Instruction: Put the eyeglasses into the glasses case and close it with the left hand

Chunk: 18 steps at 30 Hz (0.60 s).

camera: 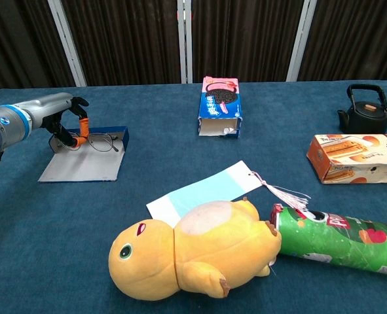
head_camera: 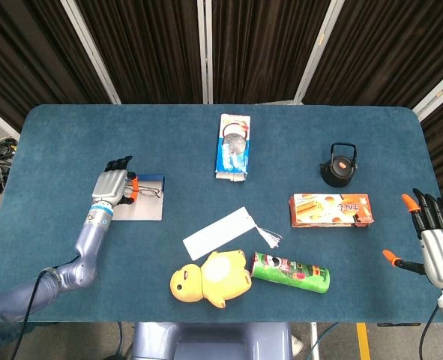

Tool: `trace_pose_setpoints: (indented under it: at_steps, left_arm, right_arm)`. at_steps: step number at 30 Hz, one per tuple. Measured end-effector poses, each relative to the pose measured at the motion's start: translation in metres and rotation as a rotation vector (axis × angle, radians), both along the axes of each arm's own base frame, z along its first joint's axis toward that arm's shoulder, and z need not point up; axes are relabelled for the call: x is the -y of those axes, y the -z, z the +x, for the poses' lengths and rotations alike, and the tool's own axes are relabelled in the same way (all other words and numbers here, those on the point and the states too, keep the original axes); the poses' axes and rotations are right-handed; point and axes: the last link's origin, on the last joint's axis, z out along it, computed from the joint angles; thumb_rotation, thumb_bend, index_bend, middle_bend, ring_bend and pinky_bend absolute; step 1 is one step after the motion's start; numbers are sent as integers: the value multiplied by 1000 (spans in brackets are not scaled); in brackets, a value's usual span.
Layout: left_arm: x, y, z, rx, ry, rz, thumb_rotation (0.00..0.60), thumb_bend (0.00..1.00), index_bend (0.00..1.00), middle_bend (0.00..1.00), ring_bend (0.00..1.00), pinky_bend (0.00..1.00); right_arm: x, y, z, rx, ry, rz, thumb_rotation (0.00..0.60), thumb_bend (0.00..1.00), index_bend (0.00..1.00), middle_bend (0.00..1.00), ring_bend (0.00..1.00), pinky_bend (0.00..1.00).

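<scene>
Robot test lab, blue-clothed table [head_camera: 71, 127], black curtain backdrop [head_camera: 154, 45] with white frame bars, floor cables [head_camera: 0, 150]

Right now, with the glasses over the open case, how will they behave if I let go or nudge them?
The glasses look thin-wired and light, so a nudge would probably skid them. The left hand pinches them only at the bridge, so they may swing or tilt on release. The frame seems fragile; press gently. The case lies flat and open, so it is unlikely to tip.
</scene>
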Motion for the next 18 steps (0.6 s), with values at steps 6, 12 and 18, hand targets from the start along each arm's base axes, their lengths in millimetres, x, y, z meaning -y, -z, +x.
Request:
trace_pose_setpoints:
  at_steps: [6,12,18]
  left_arm:
    - [-5,4,3,11,10,10,600,408,460,0,0,0]
    - [-6,0,3,-6,29,35,600,177,24,0,0,0]
    - [0,-9,1,2,49,57,600,130,0,0,0,0]
  right_arm:
    - [0,0,0,-1,4,-1,600,0,0,0,0,0]
    - [0,0,0,-1,2,-1,600,0,0,0,0,0]
    - [-1,-1,1,5,-4,0,600,0,0,0,0,0]
